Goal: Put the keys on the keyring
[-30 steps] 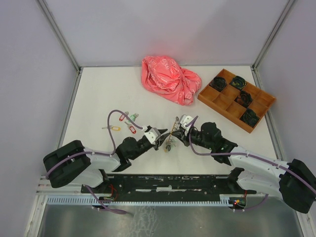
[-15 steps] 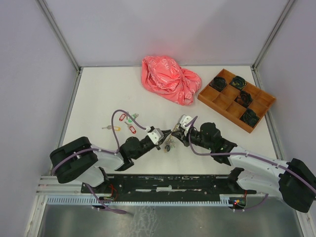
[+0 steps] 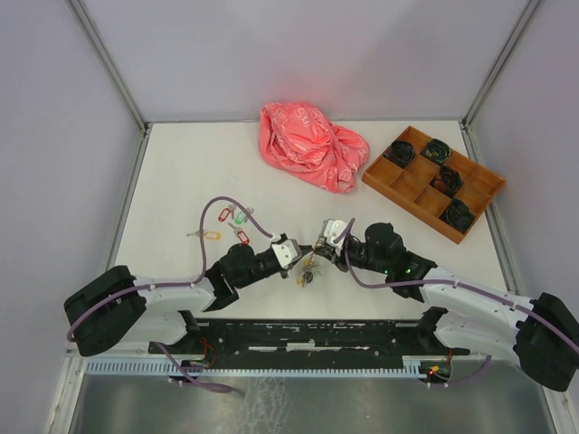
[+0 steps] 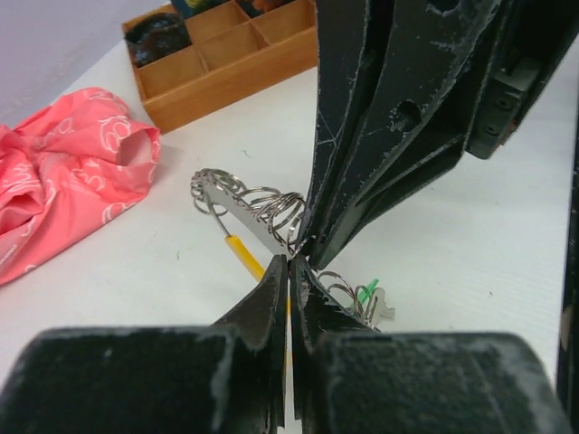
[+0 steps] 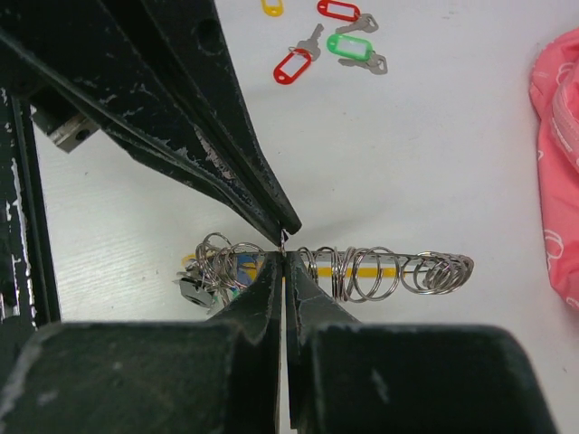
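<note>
Left gripper (image 4: 289, 264) and right gripper (image 5: 284, 259) are meeting tip to tip over the middle of the counter (image 3: 181, 172). Both are pinching fully closed on the keyring (image 5: 362, 264). The keyring is sitting crosswise between the two sets of tips, with small loops bunching along it. Loose keys (image 5: 348, 45) with red, green and yellow tags are lying on the counter, well apart from both grippers, beyond the left one.
</note>
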`<state>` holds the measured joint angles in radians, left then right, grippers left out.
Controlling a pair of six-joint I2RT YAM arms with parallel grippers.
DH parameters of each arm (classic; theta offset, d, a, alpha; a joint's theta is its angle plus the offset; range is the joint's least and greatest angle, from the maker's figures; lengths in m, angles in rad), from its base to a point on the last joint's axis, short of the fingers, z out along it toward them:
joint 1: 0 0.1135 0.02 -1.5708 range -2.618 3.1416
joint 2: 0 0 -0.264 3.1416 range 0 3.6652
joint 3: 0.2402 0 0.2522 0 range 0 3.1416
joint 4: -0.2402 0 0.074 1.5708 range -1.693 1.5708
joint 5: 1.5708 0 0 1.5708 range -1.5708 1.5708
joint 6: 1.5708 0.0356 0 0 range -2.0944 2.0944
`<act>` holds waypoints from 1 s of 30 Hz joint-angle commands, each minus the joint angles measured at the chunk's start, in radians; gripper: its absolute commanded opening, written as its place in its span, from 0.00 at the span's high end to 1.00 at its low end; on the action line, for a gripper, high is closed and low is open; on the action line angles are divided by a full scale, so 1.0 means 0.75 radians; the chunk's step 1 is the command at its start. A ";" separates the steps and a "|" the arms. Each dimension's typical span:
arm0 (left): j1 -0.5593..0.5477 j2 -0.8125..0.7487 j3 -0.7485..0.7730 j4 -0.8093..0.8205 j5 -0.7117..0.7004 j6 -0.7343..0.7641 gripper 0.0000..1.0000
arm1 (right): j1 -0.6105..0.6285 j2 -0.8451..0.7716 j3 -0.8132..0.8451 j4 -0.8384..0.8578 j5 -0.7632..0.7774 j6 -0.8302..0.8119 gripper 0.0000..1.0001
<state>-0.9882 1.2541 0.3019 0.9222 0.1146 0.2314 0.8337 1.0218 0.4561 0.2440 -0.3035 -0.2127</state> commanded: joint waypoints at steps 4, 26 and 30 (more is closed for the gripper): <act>0.037 -0.178 0.123 -0.392 0.344 0.062 0.97 | -0.019 0.015 0.154 -0.130 -0.191 -0.302 0.99; 0.182 -0.476 -0.044 -0.479 -0.116 -0.128 0.55 | -0.127 0.203 0.408 -0.505 -0.483 -0.803 0.99; 0.213 -0.478 -0.055 -0.472 -0.172 -0.192 0.52 | -0.128 0.240 0.419 -0.506 -0.503 -0.802 0.99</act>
<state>-0.8486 0.9131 0.2672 0.5083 0.0845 0.1738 0.7433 1.1839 0.7166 -0.1440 -0.6254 -0.7776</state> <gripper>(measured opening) 0.471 0.015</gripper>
